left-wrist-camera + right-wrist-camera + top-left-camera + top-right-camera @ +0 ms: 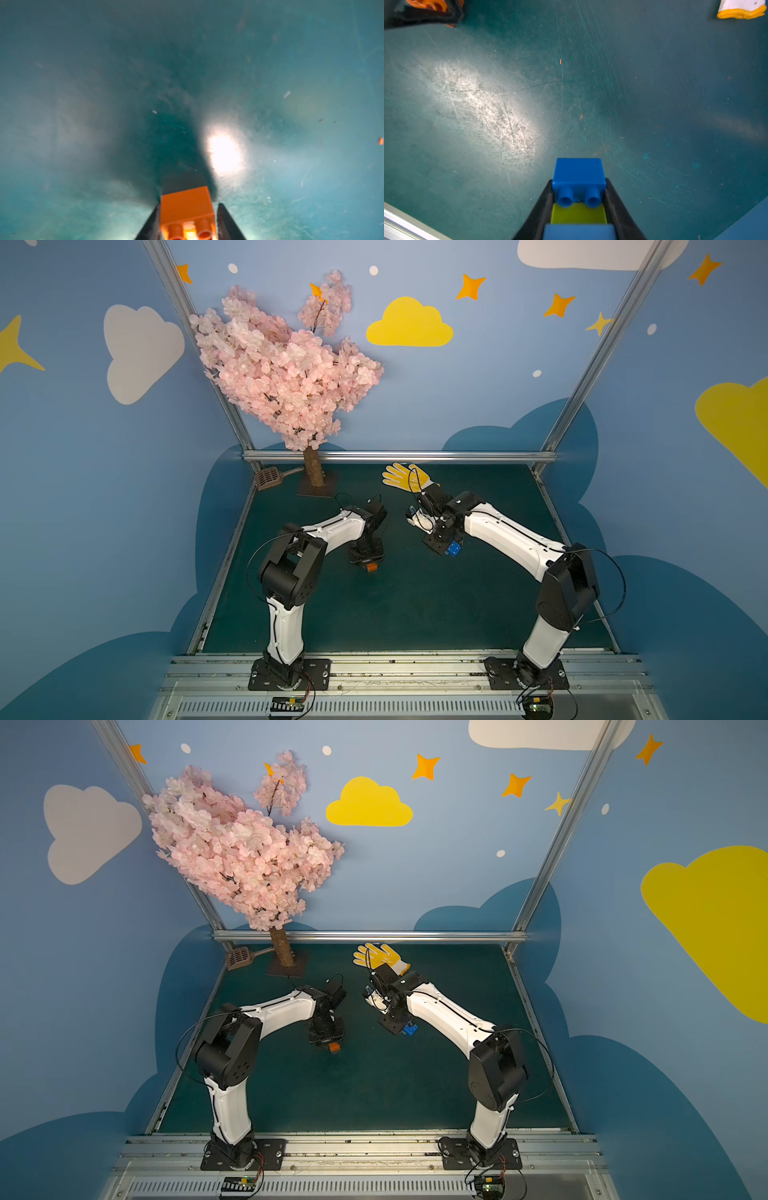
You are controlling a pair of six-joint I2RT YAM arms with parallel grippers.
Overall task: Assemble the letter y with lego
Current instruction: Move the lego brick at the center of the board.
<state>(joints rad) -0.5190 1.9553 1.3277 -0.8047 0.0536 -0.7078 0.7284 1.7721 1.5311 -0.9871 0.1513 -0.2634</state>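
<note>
My left gripper (189,205) is shut on an orange lego brick (186,199) low over the green mat, with a black finger on each side of it. In both top views the orange brick (372,567) (334,1047) peeks out under that gripper (370,562). My right gripper (579,180) is shut on a joined lego stack: a dark blue brick (578,172) at the tip, a lime green one (578,213) behind it, then a light blue one (579,231). The dark blue brick (454,549) (410,1029) shows at the right gripper (449,547). The letter y as a whole is not in view.
A yellow glove (409,477) lies at the back of the mat, just behind the right wrist; its cuff (740,9) shows in the right wrist view. A pink blossom tree (286,364) and a brown scoop (268,477) stand at the back left. A metal rail (399,456) borders the back.
</note>
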